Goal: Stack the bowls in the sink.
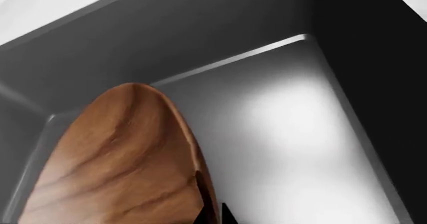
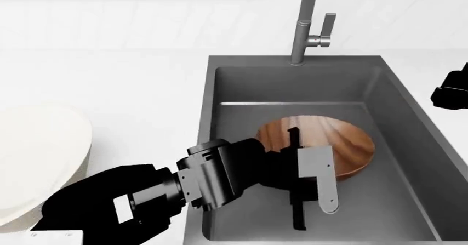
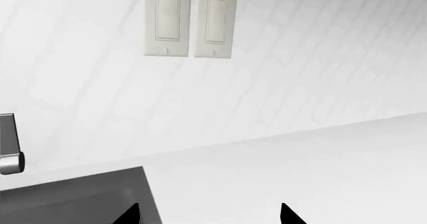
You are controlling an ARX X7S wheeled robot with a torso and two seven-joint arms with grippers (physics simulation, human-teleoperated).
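The brown wood-grain bowl (image 2: 343, 141) is inside the dark grey sink (image 2: 292, 86), near the middle of its floor. My left gripper (image 2: 310, 168) reaches into the basin from the left and is shut on the bowl's near rim. In the left wrist view the bowl (image 1: 120, 159) stands tilted on edge above the sink floor (image 1: 287, 124), its rim pinched in the gripper (image 1: 212, 215). The cream-white bowl (image 2: 36, 168) sits on the counter at the far left. My right gripper (image 3: 208, 216) is open and empty, up at the right (image 2: 452, 91) beyond the sink. The drain is hidden.
A tall steel faucet (image 2: 306, 26) stands behind the sink. White counter (image 2: 131, 91) surrounds the basin, with a white wall behind. The right wrist view shows a sink corner (image 3: 73, 199), two wall switches (image 3: 190, 21) and a bit of the faucet (image 3: 8, 144).
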